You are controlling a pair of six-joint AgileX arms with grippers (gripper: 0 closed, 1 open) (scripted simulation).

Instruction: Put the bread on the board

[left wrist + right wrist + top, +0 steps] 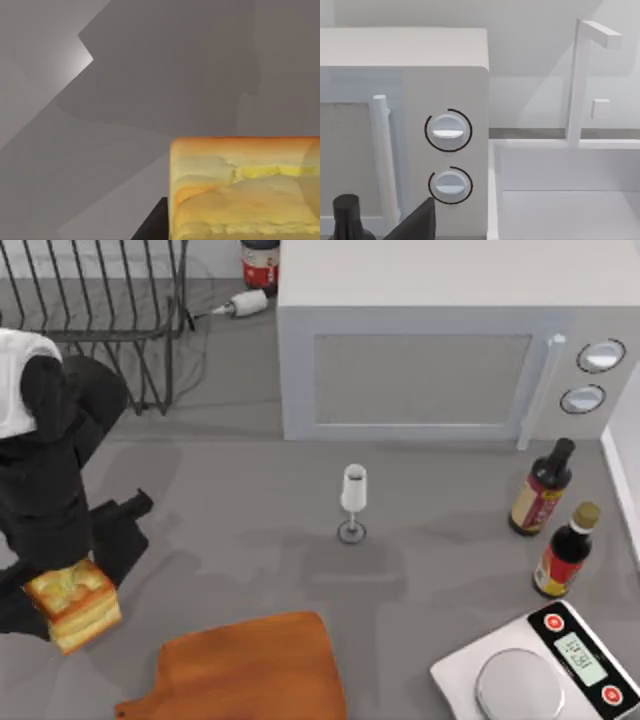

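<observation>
Your left gripper [62,612] has the bread [73,604] in its fingers, closed on the chunk and holding it above the worktop [250,540] near the top view's left edge. The shadow spread on the grey surface in the left wrist view suggests the bread is lifted clear rather than resting. So the pick looks done; what remains is the carry and the set-down. The board [250,670] lies at the lower middle of the top view, to the right of the bread and close by, with nothing on the part you can see. You still need to bring the bread over its surface, lower it and let go. Much is hidden from you: the black arm covers the fingers in the top view, so you cannot see just where they press the bread, and the left wrist view cuts the bread [245,190] off at two edges. The board's lower part runs out of the picture, handle stub included. Your right arm is parked off to the right, its wrist camera facing the microwave [405,125]; whether its fingers are open or closed you cannot tell.
</observation>
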